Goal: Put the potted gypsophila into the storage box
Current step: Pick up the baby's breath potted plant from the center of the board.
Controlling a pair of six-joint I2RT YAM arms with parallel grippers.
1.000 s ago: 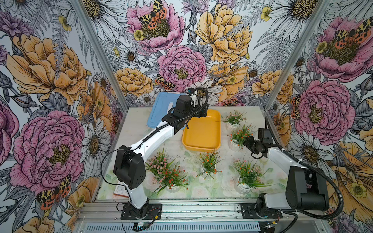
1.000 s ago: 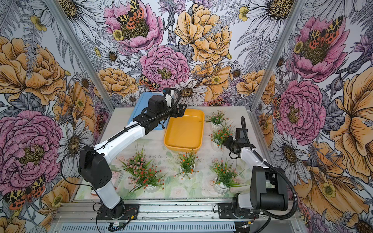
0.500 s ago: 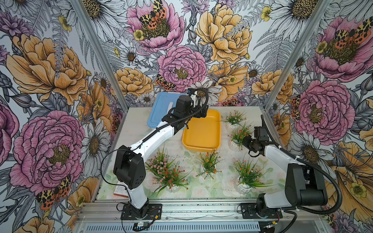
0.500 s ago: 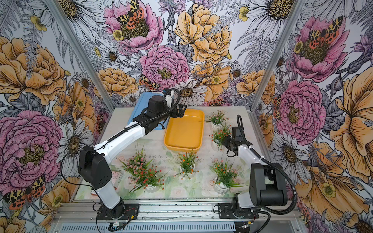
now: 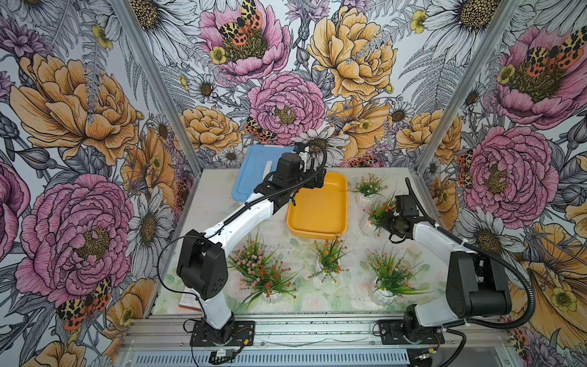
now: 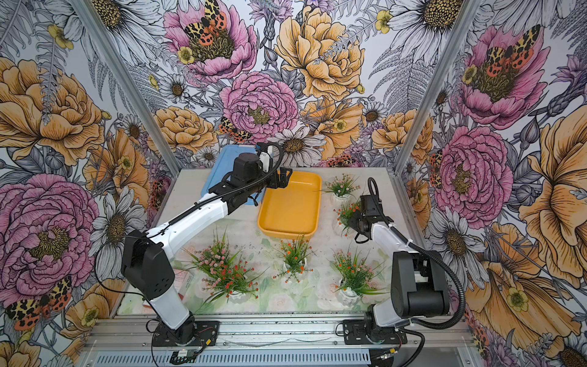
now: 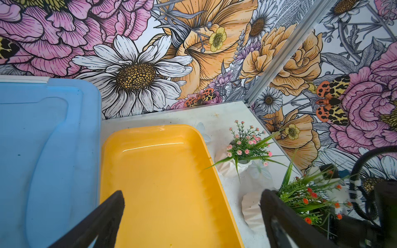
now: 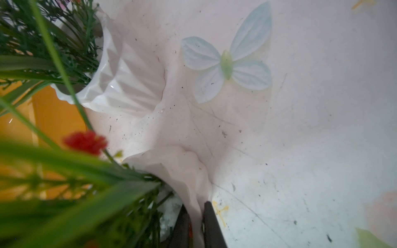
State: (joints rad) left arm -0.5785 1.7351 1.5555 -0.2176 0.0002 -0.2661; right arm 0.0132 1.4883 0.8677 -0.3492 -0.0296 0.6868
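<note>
**Potted gypsophila pinched at the rim, lift into the tray to come**

On the pale table (image 5: 219, 203), the blue-lidded box (image 5: 254, 171) sits at the far left. The yellow-orange storage box (image 5: 316, 234) lies just beside it, with nothing in it.

The potted gypsophila (image 5: 370, 222), red-flowered in a ribbed white pot, stands on the table just beside the tray's right long side. A pink-flowered pot (image 5: 367, 190) stands close behind it. The other pots (image 5: 328, 259) line the near edge, well apart from it.

The left gripper (image 7: 192, 193) hangs above the tray's far corner, its fingers (image 7: 107, 214) spread wide and holding nothing. The right gripper (image 8: 196, 212) has its fingers (image 8: 212, 221) closed tight on the thin wall of the gypsophila's pot, one inside the rim and one outside.

The step in hand looks like the grasp. A pinch on one side of the rim will likely let the pot swing or tip. It should rise slowly and straight until its base clears the tray's low rim, then cross sideways and settle upright on the tray floor. Long leaves may drag on the pink neighbour, so moving away from it first seems wise, as does keeping clear of the left gripper.

No brand or label shows. A printed card (image 5: 187, 300) lies by the left arm's base, too small to read.
</note>
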